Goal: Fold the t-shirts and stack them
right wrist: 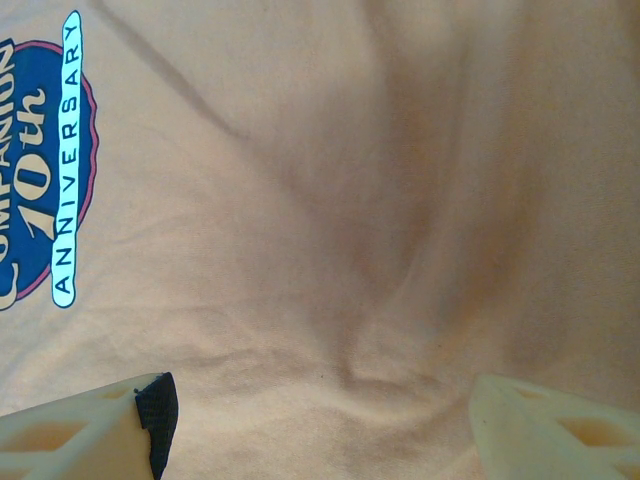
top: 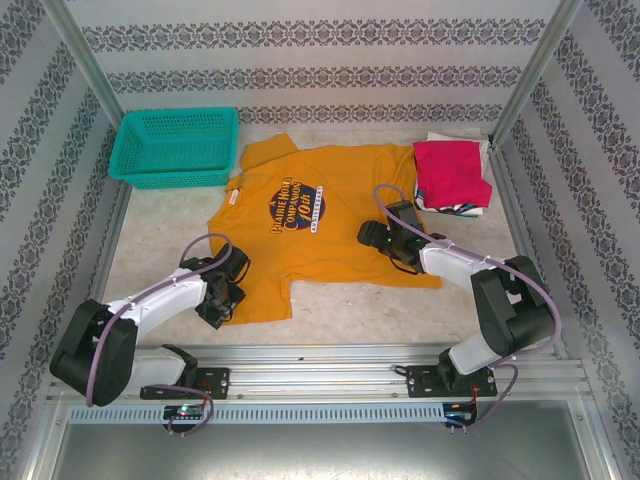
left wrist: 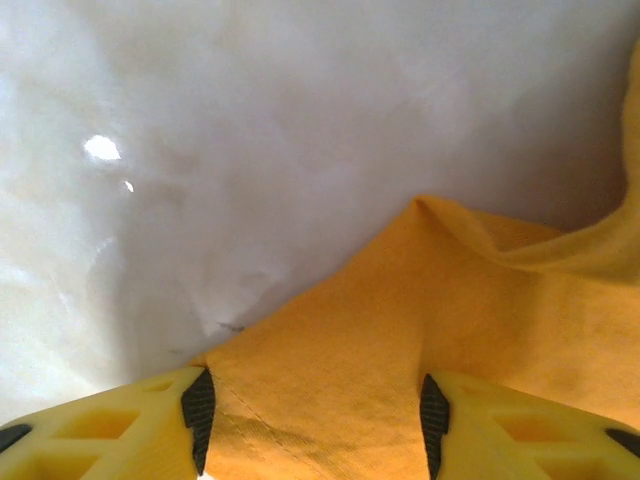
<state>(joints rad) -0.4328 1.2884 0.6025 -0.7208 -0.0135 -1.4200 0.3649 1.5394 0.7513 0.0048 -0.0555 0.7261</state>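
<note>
A: So, the orange shirt (top: 320, 215). Where?

B: Spread face up mid-table (top: 400, 310), collar toward the left, lettering (top: 297, 208) showing. Near edge uneven: the left part reaches closer to the arm bases than the right part.

A: Left gripper (left wrist: 315, 425)?

B: At the shirt's near left corner. Wrist view: fingers parted but closing, dark pads (left wrist: 198, 415) either side of orange cloth that runs to a pointed peak ahead, bare table beyond it. The frame's bottom edge cuts the fingers off, so I can't tell whether they touch the cloth. From above, the wrist body hides the fingertips.

A: Right gripper (right wrist: 320, 430)?

B: Over the shirt's right half, just right of the lettering. Fingers spread wide, holding nothing, with wrinkled cloth lying between them. One dark pad is visible on the left finger; the other finger shows its pale side. The print is clipped at the frame's left edge: "COMPANION 10th ANNIVERSARY" reads, the rest is cut off.

A: Other shirts?

B: Red shirt (top: 450, 170) folded at the far right, on top of white shirts (top: 470, 208). Edges of those peek out underneath; I can't count them. A bit of darker print shows at the stack's near edge, too small to read.

A: Basket (top: 175, 145)?

B: Teal, far left corner, just beside the orange sleeve. Touching or apart, I can't tell.
</note>
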